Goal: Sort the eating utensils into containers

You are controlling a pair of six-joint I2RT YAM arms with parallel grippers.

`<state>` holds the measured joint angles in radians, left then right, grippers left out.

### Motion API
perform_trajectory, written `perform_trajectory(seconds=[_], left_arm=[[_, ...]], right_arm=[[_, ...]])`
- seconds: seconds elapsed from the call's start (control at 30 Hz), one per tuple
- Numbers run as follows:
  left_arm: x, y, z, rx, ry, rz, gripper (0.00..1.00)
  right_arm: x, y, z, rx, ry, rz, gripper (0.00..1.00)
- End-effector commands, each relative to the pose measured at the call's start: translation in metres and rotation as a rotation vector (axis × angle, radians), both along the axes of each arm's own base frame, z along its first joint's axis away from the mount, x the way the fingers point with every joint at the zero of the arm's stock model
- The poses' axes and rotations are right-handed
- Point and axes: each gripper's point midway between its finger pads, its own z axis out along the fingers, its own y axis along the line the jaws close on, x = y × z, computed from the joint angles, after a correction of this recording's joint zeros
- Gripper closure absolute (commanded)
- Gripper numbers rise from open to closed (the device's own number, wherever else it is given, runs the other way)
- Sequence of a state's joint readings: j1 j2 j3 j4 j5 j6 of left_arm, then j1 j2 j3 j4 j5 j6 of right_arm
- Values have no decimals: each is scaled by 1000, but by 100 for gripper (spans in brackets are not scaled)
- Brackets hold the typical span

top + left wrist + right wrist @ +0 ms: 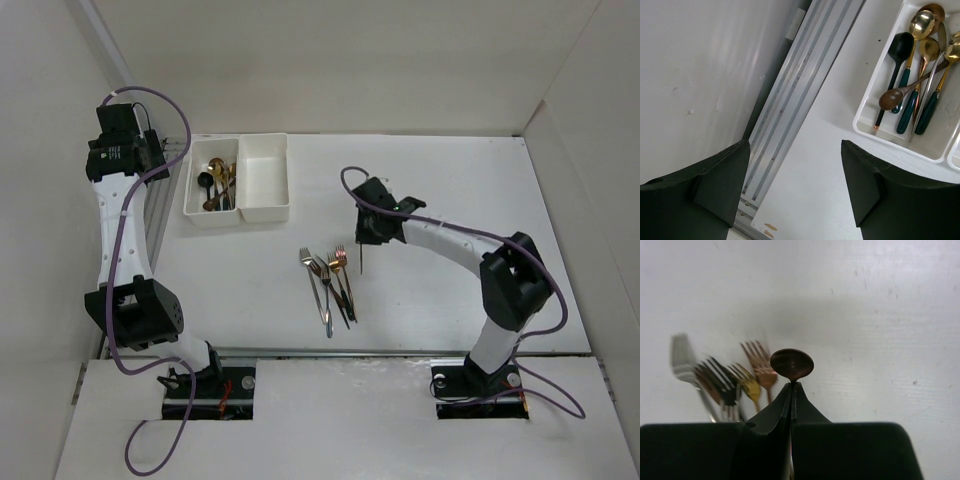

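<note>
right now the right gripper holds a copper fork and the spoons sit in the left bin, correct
No: the right gripper is shut on a copper spoon, not a fork; the right wrist view shows its rounded bowl. The spoons do sit in the left bin.

place: robot lab cell | evidence: plain white walls [330, 60], aluminium rail [785, 115], white table [450, 300]

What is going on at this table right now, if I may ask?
The arms are sorting cutlery into two bins. The right gripper is shut on a copper spoon, next to a heap of forks on the table. The left gripper is open and holds nothing, beside the left bin, which has several spoons in it. The right bin looks empty.
</note>
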<state>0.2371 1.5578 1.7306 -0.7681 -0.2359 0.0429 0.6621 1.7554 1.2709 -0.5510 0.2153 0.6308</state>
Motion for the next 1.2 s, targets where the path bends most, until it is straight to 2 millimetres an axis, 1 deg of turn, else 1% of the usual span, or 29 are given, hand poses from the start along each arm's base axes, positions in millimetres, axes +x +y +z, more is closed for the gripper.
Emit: perform_trajectory(seconds=[0.0, 0.1, 0.13, 0.23, 0.27, 0.3, 0.33, 0.37, 0.4, 0.47, 0.5, 0.53, 0.57, 0.6, 0.63, 0.67, 0.7, 0.73, 0.77, 0.8, 0.83, 0.87, 0.9, 0.93, 0.97, 1.03, 1.07, 1.13, 1.17], left_arm=[[0, 0, 17, 2, -53, 8, 30], [0, 0, 17, 2, -53, 8, 30], [0, 0, 17, 2, -53, 8, 30], [2, 0, 19, 4, -63, 8, 30], [1, 0, 15, 2, -54, 8, 30], [2, -2, 15, -4, -55, 1, 30], [2, -2, 15, -4, -55, 1, 30], [2, -2, 15, -4, -55, 1, 30], [2, -2, 15, -4, -55, 1, 30], [0, -2, 19, -2, -64, 1, 30], [-1, -2, 15, 2, -52, -4, 30], [-2, -2, 14, 3, -54, -4, 30], [-2, -2, 10, 0, -44, -4, 30], [-3, -2, 6, -2, -35, -4, 30], [-2, -5, 0, -9, -25, -29, 30], [0, -9, 0, -25, -29, -49, 30], [5, -24, -6, -74, -26, -133, 30], [8, -35, -7, -94, -25, -217, 29], [12, -49, -7, -136, -36, -297, 29], [16, -86, -8, -258, -64, -472, 26], [17, -105, -5, -315, -86, -575, 24], [16, -123, -8, -376, -101, -671, 23], [20, -136, -6, -404, -130, -768, 21], [16, -163, 1, -481, -167, -896, 15], [20, -174, -4, -499, -184, -953, 13], [22, -187, -5, -540, -211, -1022, 12], [24, -194, -9, -549, -209, -1045, 12], [28, -204, -16, -559, -202, -1064, 12], [29, -215, -17, -569, -201, -1097, 12]], right_arm=[[23, 5, 50, 58, -119, -5, 100], [32, 15, 72, 100, -160, 0, 100], [42, 24, 95, 145, -207, 6, 100], [72, 56, 128, 246, -299, 43, 100], [93, 75, 171, 325, -393, 53, 100], [109, 89, 160, 322, -387, 67, 100], [121, 101, 167, 345, -404, 76, 100], [137, 117, 216, 424, -493, 95, 100], [154, 132, 192, 407, -468, 109, 100], [169, 148, 207, 445, -501, 126, 100], [173, 158, 237, 491, -564, 137, 100], [178, 166, 232, 504, -566, 150, 100], [179, 170, 240, 538, -584, 153, 100], [177, 179, 241, 571, -591, 160, 100], [183, 184, 259, 628, -657, 158, 100], [180, 194, 267, 669, -679, 150, 100], [174, 208, 269, 695, -697, 171, 100], [171, 217, 289, 748, -739, 179, 100], [170, 228, 282, 755, -729, 198, 100], [166, 235, 286, 772, -734, 217, 100], [158, 241, 294, 796, -734, 235, 100], [158, 241, 290, 791, -726, 234, 100], [156, 241, 292, 812, -710, 219, 100], [155, 240, 291, 809, -705, 219, 100], [153, 238, 290, 813, -697, 214, 100], [150, 236, 290, 819, -691, 209, 100], [149, 238, 285, 817, -678, 219, 100], [146, 238, 287, 827, -669, 224, 100], [146, 238, 287, 827, -668, 224, 100]])
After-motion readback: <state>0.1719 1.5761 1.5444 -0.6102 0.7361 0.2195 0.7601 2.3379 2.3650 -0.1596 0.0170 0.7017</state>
